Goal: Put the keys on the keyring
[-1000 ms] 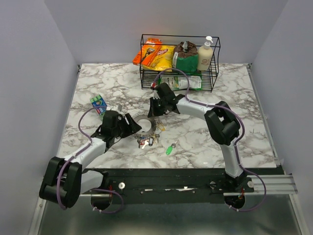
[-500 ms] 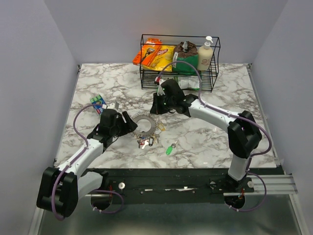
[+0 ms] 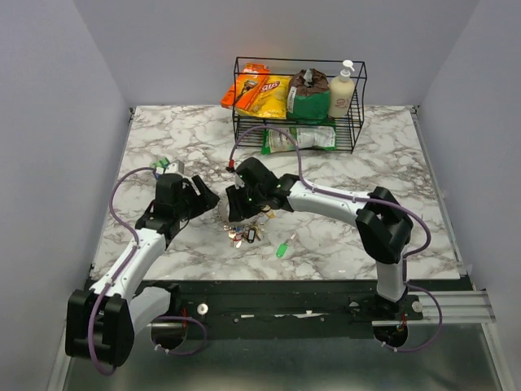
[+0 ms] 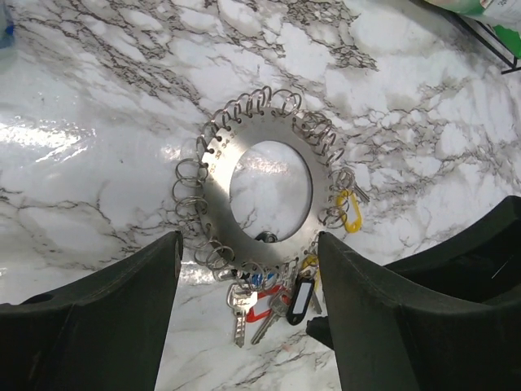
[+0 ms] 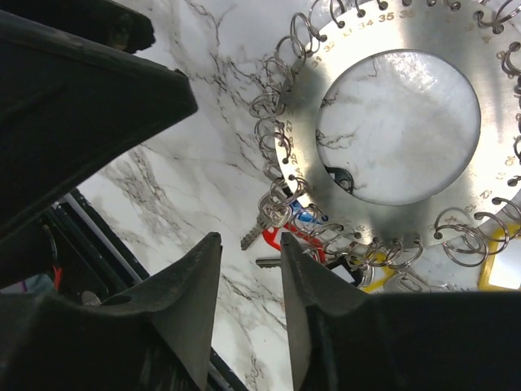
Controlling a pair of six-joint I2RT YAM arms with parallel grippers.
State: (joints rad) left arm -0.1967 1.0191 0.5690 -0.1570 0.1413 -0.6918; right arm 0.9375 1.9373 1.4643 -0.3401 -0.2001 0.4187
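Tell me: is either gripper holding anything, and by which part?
Nothing is held. The left gripper and right gripper hang open above the keyring.

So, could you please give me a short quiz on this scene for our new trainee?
1. True or false: the left gripper is open.
2. What colour is the lone key lying apart from the keyring? A red, B green, C black.
3. In the top view, which gripper hides most of the keyring?
Key: 1 true. 2 B, green. 3 the right gripper.
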